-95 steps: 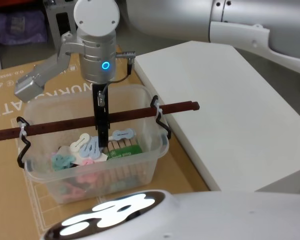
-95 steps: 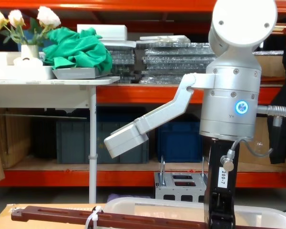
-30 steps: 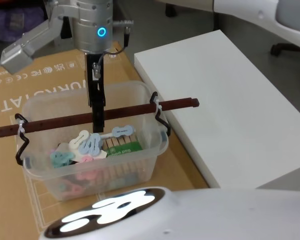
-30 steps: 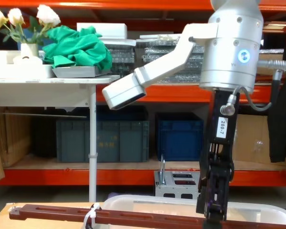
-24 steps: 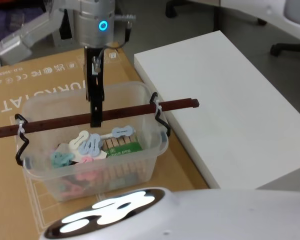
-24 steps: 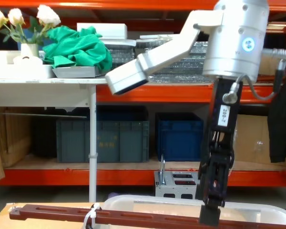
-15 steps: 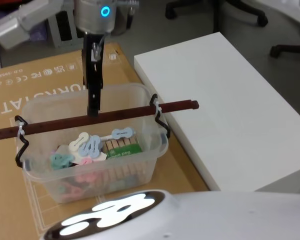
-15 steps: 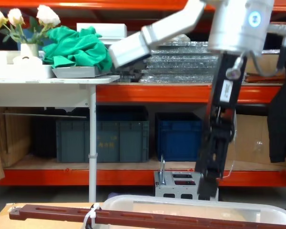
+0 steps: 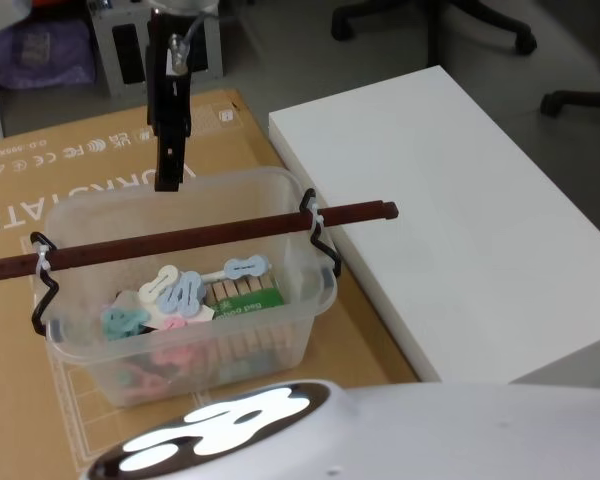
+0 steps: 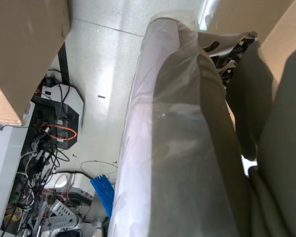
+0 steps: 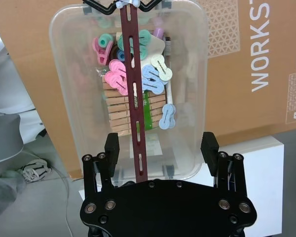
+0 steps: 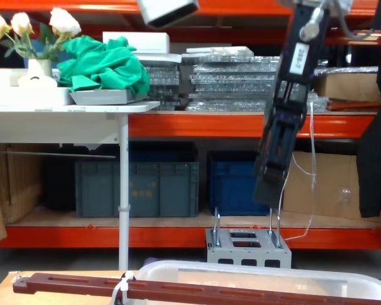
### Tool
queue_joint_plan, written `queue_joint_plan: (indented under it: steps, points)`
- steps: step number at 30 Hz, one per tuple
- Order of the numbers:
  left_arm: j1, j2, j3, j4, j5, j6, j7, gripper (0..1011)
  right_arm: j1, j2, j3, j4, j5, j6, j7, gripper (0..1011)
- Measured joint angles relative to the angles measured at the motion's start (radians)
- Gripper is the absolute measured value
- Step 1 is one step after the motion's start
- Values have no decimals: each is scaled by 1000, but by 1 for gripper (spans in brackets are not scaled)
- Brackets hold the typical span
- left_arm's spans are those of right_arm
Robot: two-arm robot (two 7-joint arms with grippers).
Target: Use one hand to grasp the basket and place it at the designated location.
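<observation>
At the right edge of the cardboard sheet (image 9: 80, 170), touching the white platform (image 9: 460, 220), sits the basket (image 9: 325, 292); right gripper (image 9: 167, 183) hangs above its handle (image 9: 210, 238), clear, fingers (image 11: 112, 144) spread, empty.

The cardboard (image 9: 100, 165) has big pale letters. In the head view they read "WORKSTATIO", and the end is hidden. In the right wrist view they read "WORKST". A small "UK" is printed near them. A green label (image 9: 245, 298) in the basket (image 9: 315, 285) has white words too small to read.
</observation>
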Motion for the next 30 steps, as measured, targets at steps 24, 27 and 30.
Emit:
queue_joint_plan:
  steps: [24,27,30]
  points:
    - [0,0,0,0,0,0,0,0,40,93,24,-125,-14,99,5,1001]
    - [0,0,0,0,0,0,0,0,41,99,25,-133,-16,102,5,1001]
    - [0,0,0,0,0,0,0,0,41,98,25,-131,-16,102,5,1001]
